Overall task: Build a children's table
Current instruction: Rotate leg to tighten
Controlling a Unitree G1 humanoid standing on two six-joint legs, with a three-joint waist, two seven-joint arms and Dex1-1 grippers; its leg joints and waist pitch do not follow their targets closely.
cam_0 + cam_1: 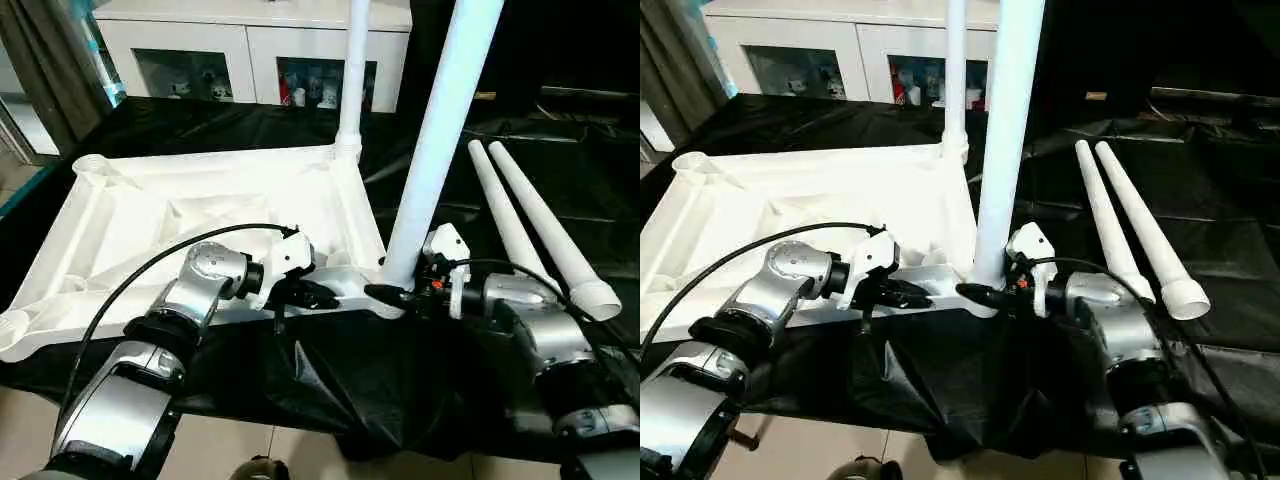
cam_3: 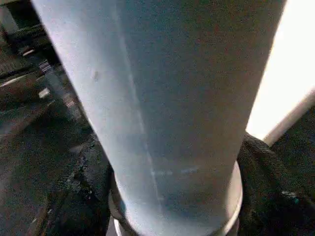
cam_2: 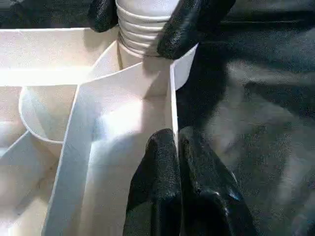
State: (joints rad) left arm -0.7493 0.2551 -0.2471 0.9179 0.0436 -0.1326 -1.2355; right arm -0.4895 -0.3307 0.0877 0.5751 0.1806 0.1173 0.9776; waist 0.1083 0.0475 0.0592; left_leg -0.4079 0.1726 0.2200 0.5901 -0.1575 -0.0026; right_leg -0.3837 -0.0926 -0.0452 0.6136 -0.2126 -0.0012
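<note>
The white plastic tabletop [image 1: 200, 215] is seen lying upside down across the left and centre of the head view, on a work table draped in crinkled black cloth [image 1: 330, 380]. Its underside is moulded into thin upright ribs and shallow panels, with round sockets at the corners.

Two tapered white tube legs are stood upright in sockets. The near leg [image 1: 440, 130] rises from the corner at the centre of the frame, a smooth matte cylinder with a ridged, threaded base visible in the left wrist view. The far leg [image 1: 352, 80] is set at the rear corner, upper centre. Two loose legs [image 1: 540, 225] are laid side by side, slightly apart, on the cloth at the right, their wide hollow ends towards the camera.

The left gripper [image 1: 305, 294] is clenched on the tabletop's near edge wall, lower centre of the frame; its black fingers [image 3: 165, 187] are pressed together with the thin rim between them. The right gripper [image 1: 392, 295] is placed around the near leg's base, its rounded black fingers [image 3: 189, 27] clasping the ridged end on both sides.
</note>
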